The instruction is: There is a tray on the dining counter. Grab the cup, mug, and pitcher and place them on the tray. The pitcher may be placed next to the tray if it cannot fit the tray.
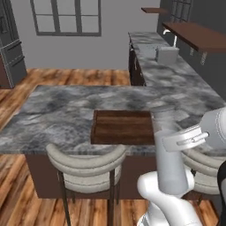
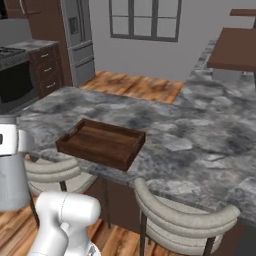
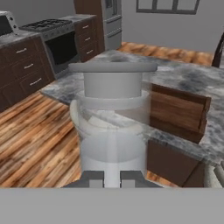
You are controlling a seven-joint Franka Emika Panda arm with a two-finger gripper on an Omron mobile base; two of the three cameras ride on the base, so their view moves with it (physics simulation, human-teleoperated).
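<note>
the dining counter (image 1: 66, 110) spans the middle of the left base view, its long axis running left to right. the tray (image 1: 126, 127) lies flat near the counter's front edge, centre of that view, long side parallel to the edge; its right end is hidden behind the pitcher (image 1: 170, 163). the pitcher stands upright at lower right of the left base view, neck and flared top upward, in the air in front of the counter's edge. in the right base view its grey body (image 2: 11, 182) is cut off by the left edge. the gripper (image 3: 112, 177) is closed narrowly on the pitcher's neck at the bottom of the hand view; its fingertips (image 3: 92, 178) are partly cut off.
</note>
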